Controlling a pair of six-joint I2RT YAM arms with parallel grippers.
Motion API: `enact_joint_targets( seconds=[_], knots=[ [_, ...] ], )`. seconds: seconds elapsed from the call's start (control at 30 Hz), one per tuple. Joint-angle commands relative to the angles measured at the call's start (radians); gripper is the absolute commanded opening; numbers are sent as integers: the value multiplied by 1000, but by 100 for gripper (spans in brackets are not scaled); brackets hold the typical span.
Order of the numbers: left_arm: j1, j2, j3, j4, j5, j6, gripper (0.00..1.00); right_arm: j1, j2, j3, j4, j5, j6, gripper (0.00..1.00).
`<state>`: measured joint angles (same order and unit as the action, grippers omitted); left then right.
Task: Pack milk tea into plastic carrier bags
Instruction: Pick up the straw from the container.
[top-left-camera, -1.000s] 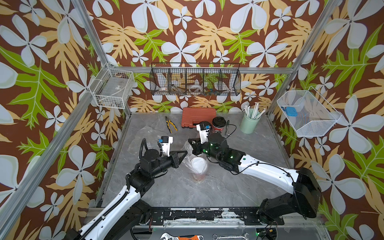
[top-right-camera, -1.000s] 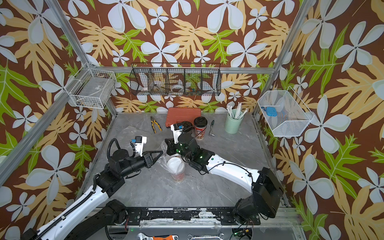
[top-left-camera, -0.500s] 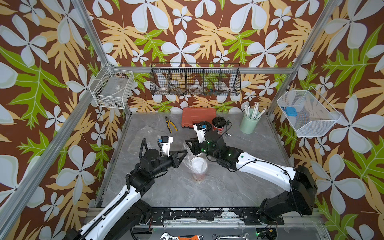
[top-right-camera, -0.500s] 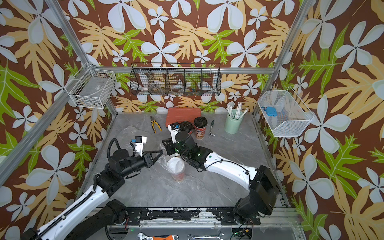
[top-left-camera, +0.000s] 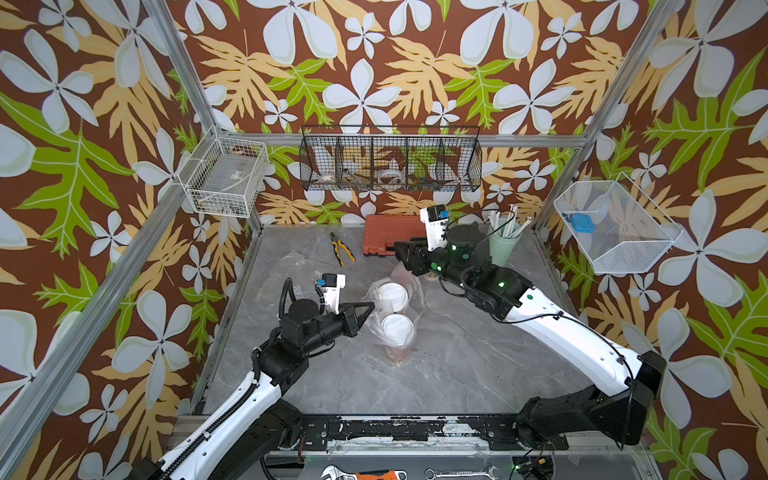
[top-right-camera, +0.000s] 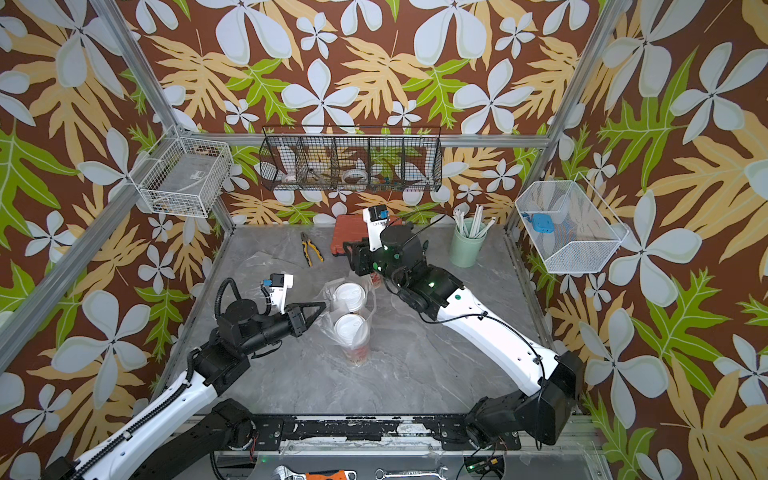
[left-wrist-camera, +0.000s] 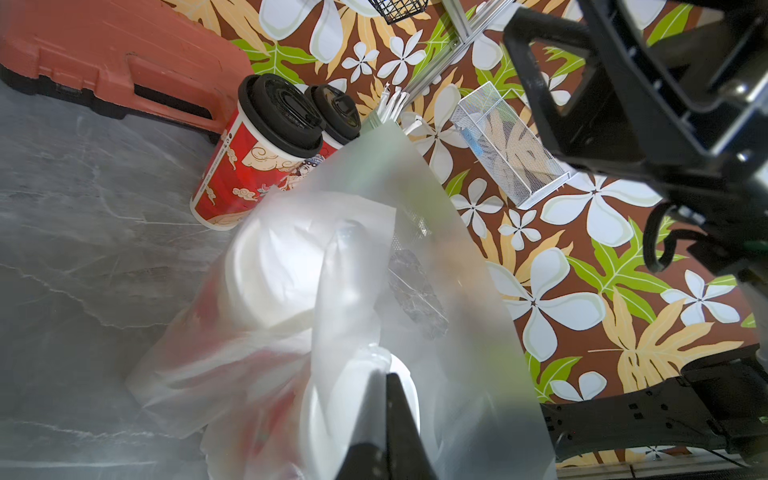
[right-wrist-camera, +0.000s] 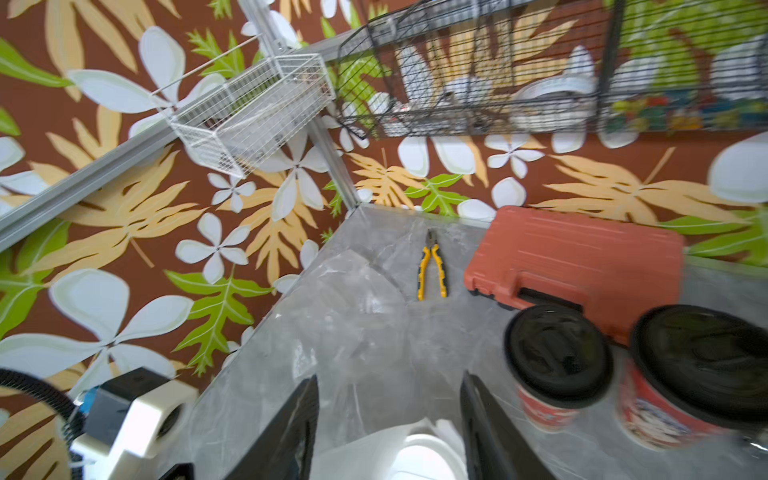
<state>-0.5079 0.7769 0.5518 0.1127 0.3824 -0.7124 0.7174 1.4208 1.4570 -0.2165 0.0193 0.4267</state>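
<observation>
Two white-lidded milk tea cups (top-left-camera: 390, 294) (top-left-camera: 398, 328) stand inside a clear plastic carrier bag (top-left-camera: 415, 286) at mid-table, seen in both top views; the nearer cup (top-right-camera: 351, 330) shows its red side. My left gripper (top-left-camera: 370, 306) (left-wrist-camera: 384, 376) is shut on the bag's thin film at its left edge. My right gripper (top-left-camera: 405, 255) (right-wrist-camera: 390, 378) hangs open above and behind the bag, nothing between its fingers. Two black-lidded milk tea cups (left-wrist-camera: 282, 112) (right-wrist-camera: 557, 357) stand by the red case, mostly hidden under the right arm in the top views. A second clear bag (right-wrist-camera: 345, 291) lies flat on the table.
A red tool case (top-left-camera: 390, 239) and yellow pliers (top-left-camera: 341, 249) lie at the back. A mint cup of straws (top-left-camera: 503, 247) stands back right. Wire baskets (top-left-camera: 390, 164) hang on the walls. Wrenches (top-left-camera: 361, 473) lie at the front rail.
My right gripper has opened, let go of the bag and drawn back and up toward the black-lidded cups. The left gripper keeps its hold and has not moved.
</observation>
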Motion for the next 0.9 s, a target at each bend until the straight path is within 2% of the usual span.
enact_joint_targets(
  seconds=[0.0,0.17,0.4,0.5,0.63,0.73,0.87],
  knots=[
    [0,2,-3,33,8,-5,0,-78,-2,41,-134,54,-49,53],
    [1,-8,-2,30,9,-5,0,-301,19,82,-219,21,-79,50],
    [1,-16,-18,51,11,-15,0,-575,138,194,-300,13,-90,46],
    [0,-19,-22,54,13,-15,0,-642,200,239,-297,19,-109,44],
    [1,-22,-28,53,14,-15,0,-710,306,297,-273,-34,-145,43],
    [0,-25,-35,55,15,-17,0,-748,360,291,-213,-87,-160,42],
    [1,-33,-52,74,10,-24,0,-771,446,321,-173,-100,-186,42]
  ],
)
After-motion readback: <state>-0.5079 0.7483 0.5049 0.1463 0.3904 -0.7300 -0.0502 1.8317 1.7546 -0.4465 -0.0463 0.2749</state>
